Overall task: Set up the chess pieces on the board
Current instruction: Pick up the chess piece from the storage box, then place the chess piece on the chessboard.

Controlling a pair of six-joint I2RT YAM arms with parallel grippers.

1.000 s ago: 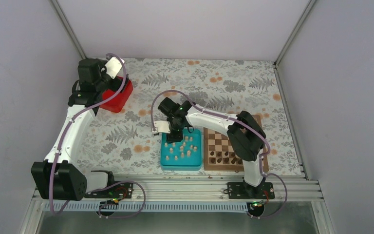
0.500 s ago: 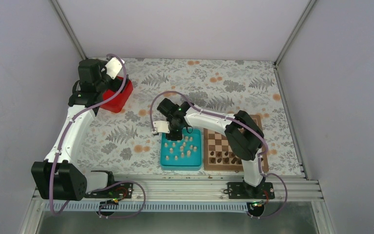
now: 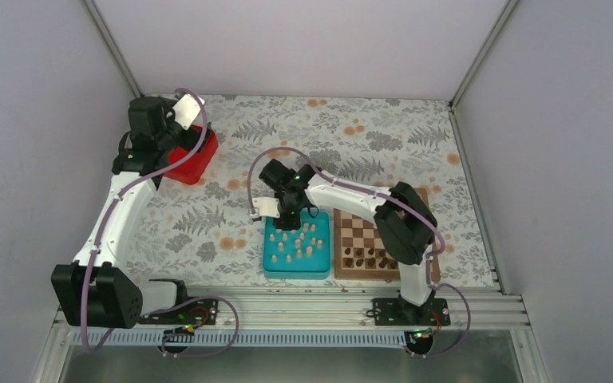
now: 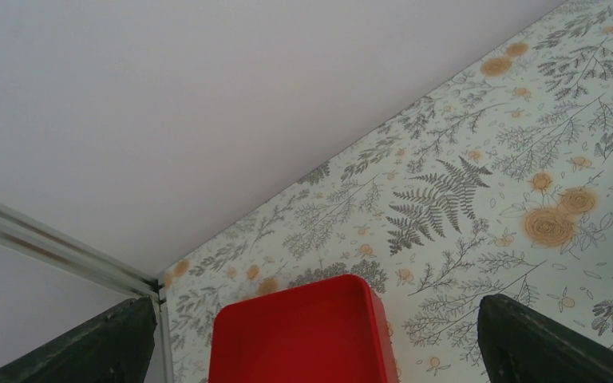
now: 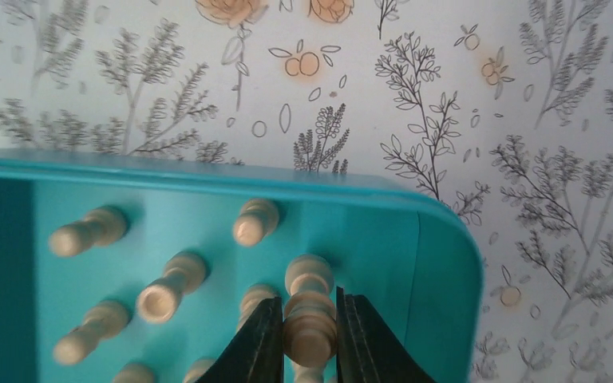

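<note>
Top: pale beige chess pieces (image 3: 299,243) sit in teal tray (image 3: 271,270) beside board (image 3: 363,231), right gripper (image 3: 286,217) at tray's far edge; left wrist: left gripper (image 4: 317,302) spread above red bin (image 4: 287,343); right wrist: jaws clamped on turned, round-headed chessman (image 5: 310,323).

My right gripper (image 5: 309,347) has closed in over the past second. Its jaws now pinch a pale chess piece (image 5: 310,315) in the teal tray (image 5: 207,177).

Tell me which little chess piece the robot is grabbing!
Find the teal tray left of the chessboard. Look along its far edge, among the pale wooden pieces. Only this piece is pinched between the right claw's black fingers.
</note>
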